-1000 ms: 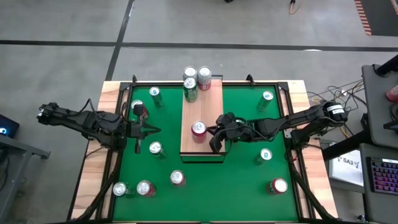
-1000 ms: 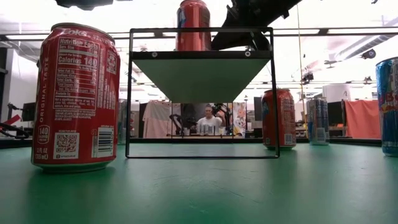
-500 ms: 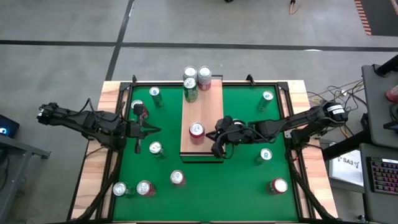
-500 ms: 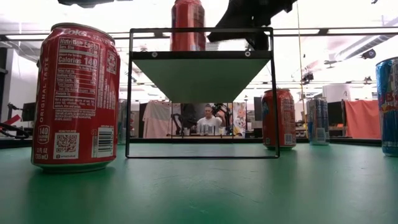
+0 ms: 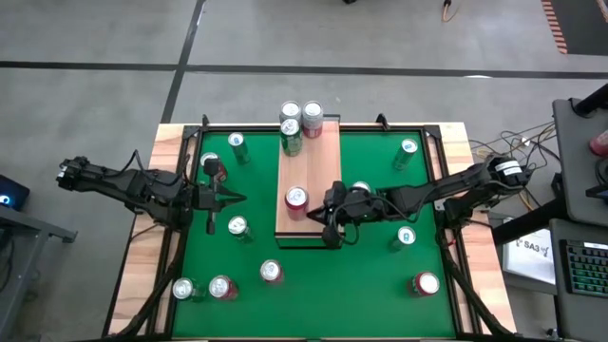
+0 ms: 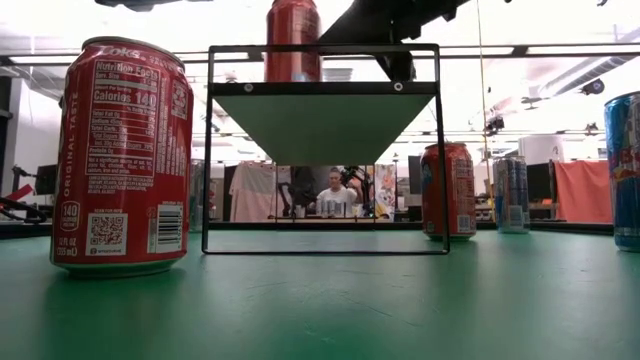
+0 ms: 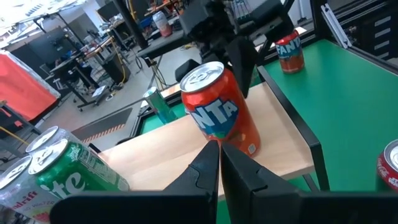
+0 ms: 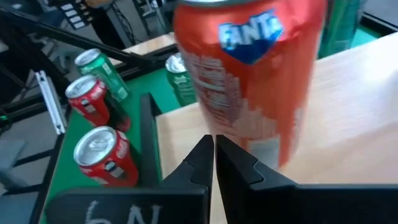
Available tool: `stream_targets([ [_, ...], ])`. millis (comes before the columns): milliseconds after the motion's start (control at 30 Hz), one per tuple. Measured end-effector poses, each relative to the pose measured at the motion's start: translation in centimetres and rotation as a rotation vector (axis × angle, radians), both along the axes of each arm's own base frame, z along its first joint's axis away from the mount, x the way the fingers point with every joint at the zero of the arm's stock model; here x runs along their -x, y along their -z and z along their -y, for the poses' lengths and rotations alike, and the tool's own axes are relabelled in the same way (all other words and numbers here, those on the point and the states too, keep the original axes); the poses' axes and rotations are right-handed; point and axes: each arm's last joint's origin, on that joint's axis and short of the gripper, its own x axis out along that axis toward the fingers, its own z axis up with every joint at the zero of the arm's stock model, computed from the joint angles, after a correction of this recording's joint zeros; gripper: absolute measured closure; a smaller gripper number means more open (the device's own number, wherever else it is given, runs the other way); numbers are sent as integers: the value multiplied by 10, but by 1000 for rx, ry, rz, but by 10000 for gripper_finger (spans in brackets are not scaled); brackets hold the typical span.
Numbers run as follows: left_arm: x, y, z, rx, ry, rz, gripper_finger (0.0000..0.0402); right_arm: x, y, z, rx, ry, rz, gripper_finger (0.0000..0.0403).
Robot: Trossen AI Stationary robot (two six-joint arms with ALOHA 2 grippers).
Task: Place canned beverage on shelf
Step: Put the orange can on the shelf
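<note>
An orange Fanta can point(image 5: 296, 198) stands upright on the shelf point(image 5: 318, 161), toward the board's near end and left side. My right gripper point(image 5: 321, 211) reaches in from the table's right, shut, its tips at the can point(image 8: 249, 74). The left wrist view shows the can point(image 7: 221, 106) with that gripper dark behind it. One green can point(image 5: 292, 141) and two pale ones point(image 5: 312, 116) stand at the shelf's far end. My left gripper point(image 5: 233, 199) waits shut over the green surface, left of the shelf. My right gripper meets the lower part of the can's right-facing side point(image 8: 239, 140) with its shut fingertips, pushing rather than pinching. The fingers come nearly level from the table's right, slanting a little down. The can stays upright with its base on the shelf board point(image 7: 168, 149).
Several loose cans point(image 5: 425, 283) stand on the green surface around the shelf: point(image 5: 237, 226), point(image 5: 271, 271), point(image 5: 406, 236),, and one point(image 5: 361, 188) under the right arm. In the low view a Coke can point(image 6: 122, 155) stands close at the near left. A wooden rim point(image 5: 161, 190) borders the table.
My right gripper has gone a little toward the table's left and rolled about its own line, staying shut. The Fanta can has slid leftward across the shelf board ahead of it, still upright.
</note>
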Motion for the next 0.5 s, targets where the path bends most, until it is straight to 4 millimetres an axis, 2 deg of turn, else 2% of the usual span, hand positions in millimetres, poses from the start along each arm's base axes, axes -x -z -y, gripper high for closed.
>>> stream_targets([
  [200, -2, 2, 1, -7, 1, -14, 402, 9, -7, 4, -16, 21, -29, 394],
  [300, -3, 3, 1, -10, 1, -23, 402, 18, -9, 9, -21, 91, -70, 394],
  [500, -5, 4, 1, -23, 4, -28, 402, 25, -22, 19, 85, 228, -23, 394],
])
